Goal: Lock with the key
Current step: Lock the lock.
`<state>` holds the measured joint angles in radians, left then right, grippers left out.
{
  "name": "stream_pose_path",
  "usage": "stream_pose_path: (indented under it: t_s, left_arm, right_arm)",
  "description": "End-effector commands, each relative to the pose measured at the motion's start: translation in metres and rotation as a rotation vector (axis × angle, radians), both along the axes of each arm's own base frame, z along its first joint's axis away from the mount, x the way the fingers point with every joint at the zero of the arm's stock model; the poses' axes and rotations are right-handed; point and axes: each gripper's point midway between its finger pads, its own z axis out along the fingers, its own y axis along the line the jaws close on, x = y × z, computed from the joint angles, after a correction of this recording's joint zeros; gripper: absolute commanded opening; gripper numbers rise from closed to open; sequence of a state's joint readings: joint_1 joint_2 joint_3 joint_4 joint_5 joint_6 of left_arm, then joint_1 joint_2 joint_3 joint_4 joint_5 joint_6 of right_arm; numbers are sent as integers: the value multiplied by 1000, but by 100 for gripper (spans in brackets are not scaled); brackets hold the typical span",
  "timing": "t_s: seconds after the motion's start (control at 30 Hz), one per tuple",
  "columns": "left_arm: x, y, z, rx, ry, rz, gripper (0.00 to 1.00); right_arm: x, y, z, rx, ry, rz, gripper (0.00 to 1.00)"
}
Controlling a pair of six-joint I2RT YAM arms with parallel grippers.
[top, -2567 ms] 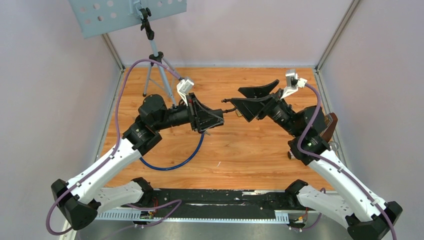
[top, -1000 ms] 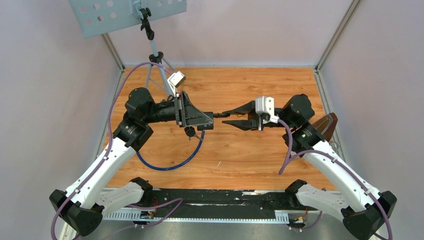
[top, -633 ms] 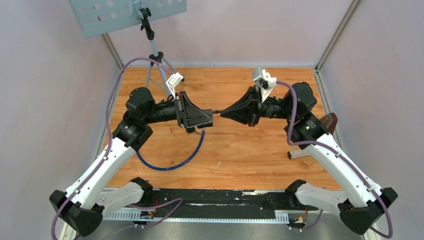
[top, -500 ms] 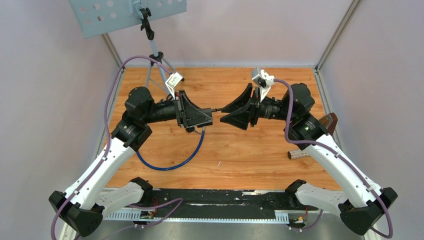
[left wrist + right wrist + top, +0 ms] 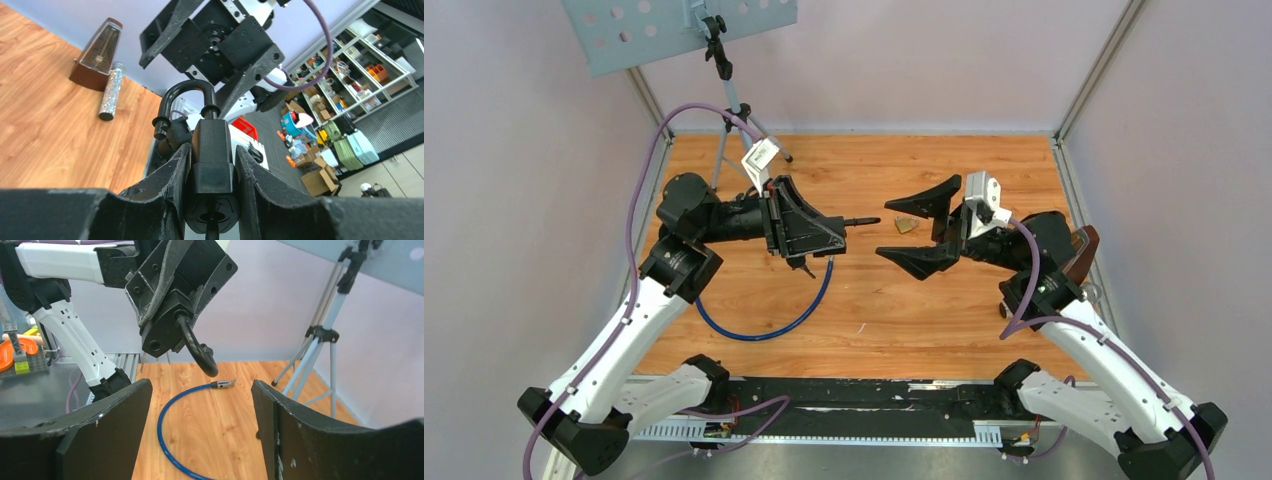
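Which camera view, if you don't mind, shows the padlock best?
Left wrist: the padlock fills the centre, clamped in the left gripper. Right wrist shows its open shackle; top external only a small stub.

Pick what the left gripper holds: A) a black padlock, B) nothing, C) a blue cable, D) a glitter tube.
A: the left wrist view shows the black padlock clamped in the left gripper, with one end of its shackle free.
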<state>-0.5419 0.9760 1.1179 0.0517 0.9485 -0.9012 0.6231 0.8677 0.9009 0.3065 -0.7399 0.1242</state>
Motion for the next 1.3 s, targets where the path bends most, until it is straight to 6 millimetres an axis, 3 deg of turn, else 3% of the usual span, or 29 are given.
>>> stream_pose_path:
  t_s: [0.0, 0.2, 0.33, 0.67, 0.83, 1.07, 1.27]
  left_arm:
    - [-25, 9, 35, -104, -112, -72, 0]
    - [-28, 9, 33, -99, -109, -89, 0]
    - [-29, 10, 32, -93, -105, -90, 0]
    - [-28, 8, 27, -80, -83, -102, 0]
    - [-28, 8, 27, -80, -80, -100, 0]
    - [-24, 6, 21, -68, -81, -94, 0]
    - [-10, 6, 8, -14, -190, -11, 0]
  right_arm:
    - [-12, 6, 17, 35, -178, 87, 75]
    - [-21, 17, 22, 31, -211, 182, 67]
    - [-27, 20, 25, 33, -199, 226, 50]
    - [-30, 18, 30, 58, -178, 232, 55]
    - [-34, 21, 24, 29, -185, 274, 38]
    - [-31, 25, 25, -2, -90, 292, 1]
    - [-21, 25, 33, 14, 113, 243, 0]
